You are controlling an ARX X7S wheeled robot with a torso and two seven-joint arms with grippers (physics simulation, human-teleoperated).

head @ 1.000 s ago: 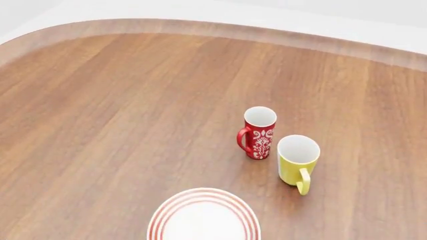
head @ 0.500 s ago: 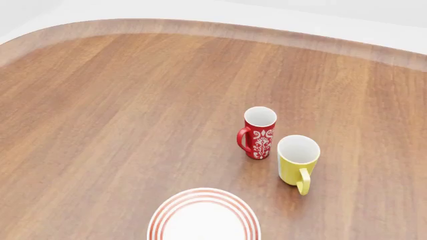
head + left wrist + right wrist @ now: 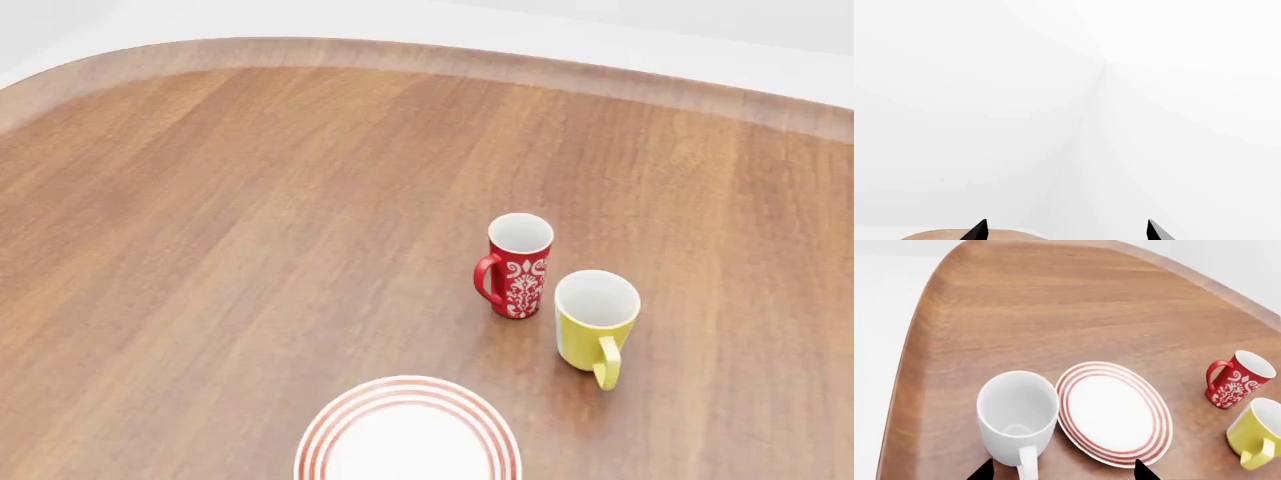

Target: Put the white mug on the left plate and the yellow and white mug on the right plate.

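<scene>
While both arms hang back, your right gripper (image 3: 1062,472) shows only spread fingertips above the white mug (image 3: 1017,417), which stands on the counter (image 3: 1021,315) touching a ringed plate (image 3: 1114,412); which plate it is, you cannot tell. Your left gripper (image 3: 1066,231) is spread too, facing blank wall. The yellow and white mug (image 3: 595,322) stands beside the red mug (image 3: 515,265). No writing is legible, only its floral pattern.

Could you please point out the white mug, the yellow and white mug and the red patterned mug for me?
white mug (image 3: 1017,416), right wrist view, on its outer wall.
yellow and white mug (image 3: 595,322), head view, on its yellow side.
red patterned mug (image 3: 518,278), head view, on the floral pattern.
</scene>
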